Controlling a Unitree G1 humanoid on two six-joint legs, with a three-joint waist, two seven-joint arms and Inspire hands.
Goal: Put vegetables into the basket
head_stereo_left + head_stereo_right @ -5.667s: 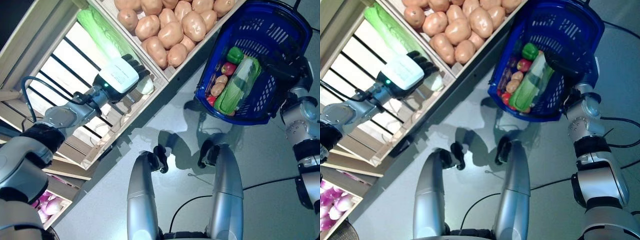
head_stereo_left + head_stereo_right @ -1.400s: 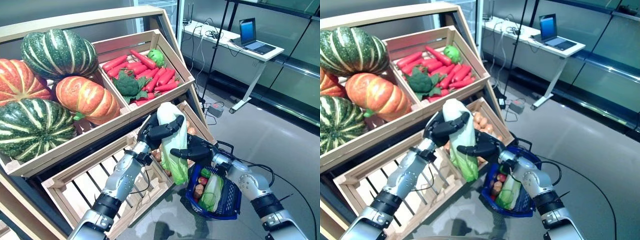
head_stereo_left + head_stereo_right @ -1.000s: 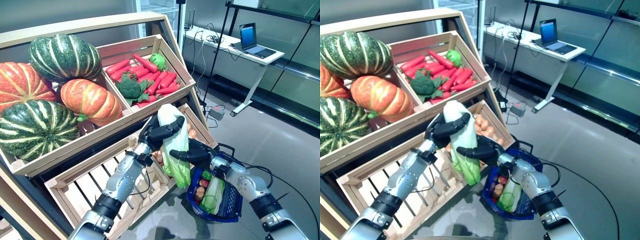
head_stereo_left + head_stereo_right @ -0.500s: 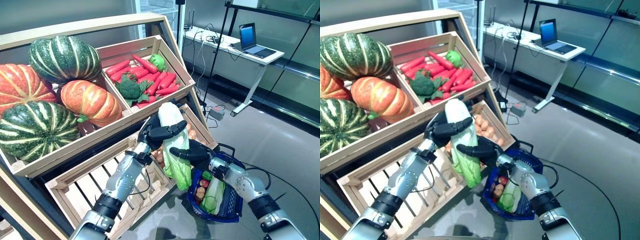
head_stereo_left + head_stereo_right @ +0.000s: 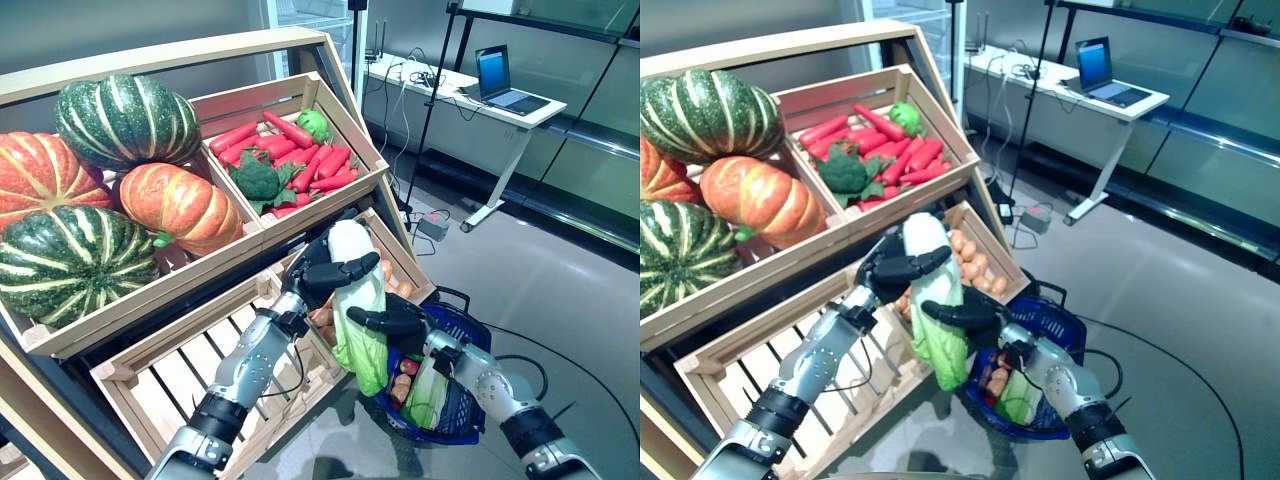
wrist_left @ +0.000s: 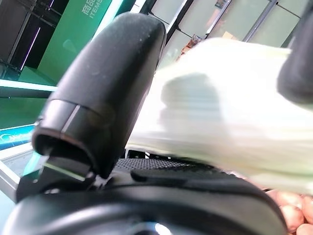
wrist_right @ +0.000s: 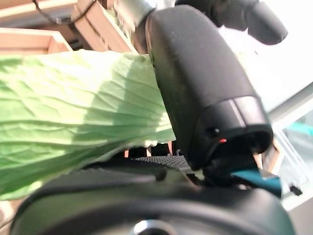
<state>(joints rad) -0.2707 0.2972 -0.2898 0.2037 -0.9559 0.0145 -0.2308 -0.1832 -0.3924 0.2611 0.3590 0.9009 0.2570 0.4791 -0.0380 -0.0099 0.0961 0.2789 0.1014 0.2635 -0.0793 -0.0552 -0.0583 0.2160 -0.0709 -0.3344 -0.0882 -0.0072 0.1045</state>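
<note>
Left hand [image 5: 325, 268] open against the pale stem end of the napa cabbage [image 5: 358, 310], fingers and thumb spread; the head hangs leaf-end down. Right hand [image 5: 392, 320] closed against the green leafy middle from the other side, thumb and fingers wrapped on it; probably taking the long, floppy head over from the left hand to put it into the basket. Cabbage held upright above the near rim of the blue basket [image 5: 465, 421], not yet inside; likely being lined up for lowering. Basket standing on the floor below the right arm, already holding another cabbage [image 5: 425, 388] and small red and green vegetables. Behind: potato crate [image 5: 395, 265], carrots [image 5: 300, 155], pumpkins [image 5: 120, 200].

Eye views: whole layout, cabbage against basket. Left wrist view: white stalk pressed into the palm beside the thumb [image 6: 98, 103]. Right wrist view: ribbed green leaf [image 7: 73, 117] filling the grasp, contact confirmed.
</note>
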